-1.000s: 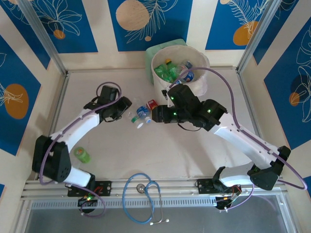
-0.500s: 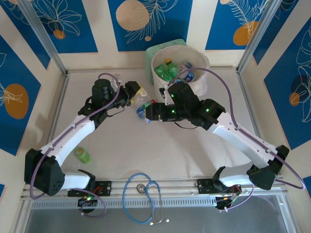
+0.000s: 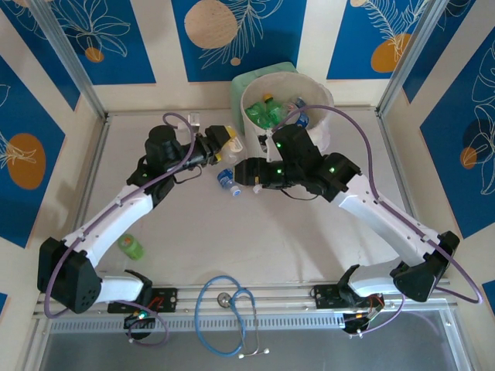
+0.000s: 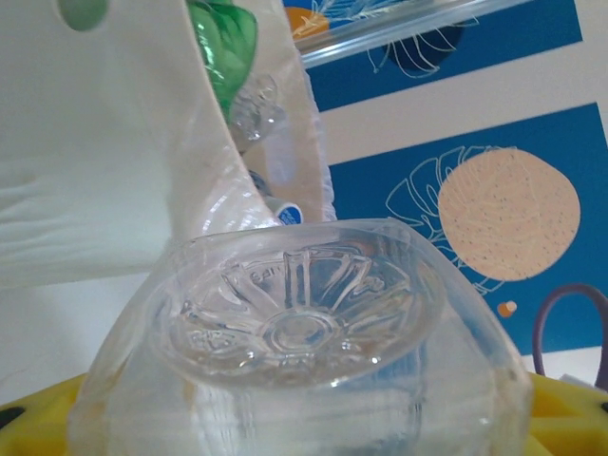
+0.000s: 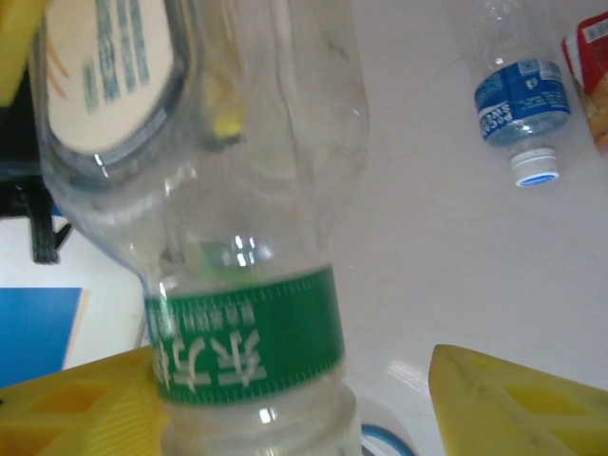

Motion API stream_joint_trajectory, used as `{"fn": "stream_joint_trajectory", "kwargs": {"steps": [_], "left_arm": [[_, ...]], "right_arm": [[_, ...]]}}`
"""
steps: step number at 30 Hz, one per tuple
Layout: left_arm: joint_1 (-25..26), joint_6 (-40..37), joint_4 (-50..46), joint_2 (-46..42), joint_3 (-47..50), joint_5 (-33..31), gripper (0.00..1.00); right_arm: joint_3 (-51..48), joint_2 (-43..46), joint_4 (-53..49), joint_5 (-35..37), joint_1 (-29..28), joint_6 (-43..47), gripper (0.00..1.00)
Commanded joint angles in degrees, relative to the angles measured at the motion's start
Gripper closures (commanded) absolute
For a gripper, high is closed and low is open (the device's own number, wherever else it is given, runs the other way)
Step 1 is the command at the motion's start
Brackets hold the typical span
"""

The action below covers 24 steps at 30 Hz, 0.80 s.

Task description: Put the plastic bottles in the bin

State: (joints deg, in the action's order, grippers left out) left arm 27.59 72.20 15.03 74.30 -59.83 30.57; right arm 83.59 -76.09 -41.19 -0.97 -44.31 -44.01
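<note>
My left gripper (image 3: 229, 137) is shut on a clear bottle (image 4: 299, 323), held up at the left side of the bin (image 3: 329, 97). The bottle's ribbed base faces the bin's liner (image 4: 142, 142). Several green and clear bottles (image 3: 271, 114) lie inside the bin. My right gripper (image 3: 237, 171) hangs just south of the left one. It is still open, closing on the left gripper's bottle, whose green-labelled neck end sits between the yellow fingers (image 5: 513, 399). A blue-labelled bottle (image 3: 227, 179) lies on the table beside a red-labelled one (image 5: 591, 66). A green bottle (image 3: 131, 246) lies at the near left.
A blue-tubed stethoscope (image 3: 224, 309) lies at the table's near edge between the arm bases. A pale green box (image 3: 263, 73) stands behind the bin against the back wall. Metal posts and patterned walls close in the table on three sides.
My left gripper has lifted and swung right, carrying the clear bottle up to the bin's side. My right gripper has shifted slightly away from the near edge.
</note>
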Motion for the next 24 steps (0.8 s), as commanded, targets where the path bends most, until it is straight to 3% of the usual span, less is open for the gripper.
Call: {"fn": "stream_joint_trajectory", "kwargs": {"steps": [1, 12, 14, 18, 24], "left_arm": [[1.05, 0.14, 4.07, -0.73, -0.72, 2.79, 0.39], [1.56, 0.76, 5.55, -0.04, -0.71, 2.43, 0.36], [1.52, 0.49, 5.46, -0.12, -0.85, 2.19, 0.30], [1.53, -2.93, 1.14, -1.92, -1.95, -0.31, 0.00], [0.57, -14.16, -14.78, -5.16, -7.77, -6.78, 0.00]], "right_arm": [[2.03, -0.74, 1.29, -2.80, 0.68, -0.53, 0.36], [1.97, -0.42, 1.22, -3.45, 0.90, -0.59, 0.68], [2.08, -0.23, 0.94, -3.33, 0.90, -0.44, 0.72], [2.49, 0.23, 0.34, -2.77, 0.90, 0.06, 0.77], [4.15, 0.33, -2.98, -0.46, 0.81, 1.54, 0.80]]}}
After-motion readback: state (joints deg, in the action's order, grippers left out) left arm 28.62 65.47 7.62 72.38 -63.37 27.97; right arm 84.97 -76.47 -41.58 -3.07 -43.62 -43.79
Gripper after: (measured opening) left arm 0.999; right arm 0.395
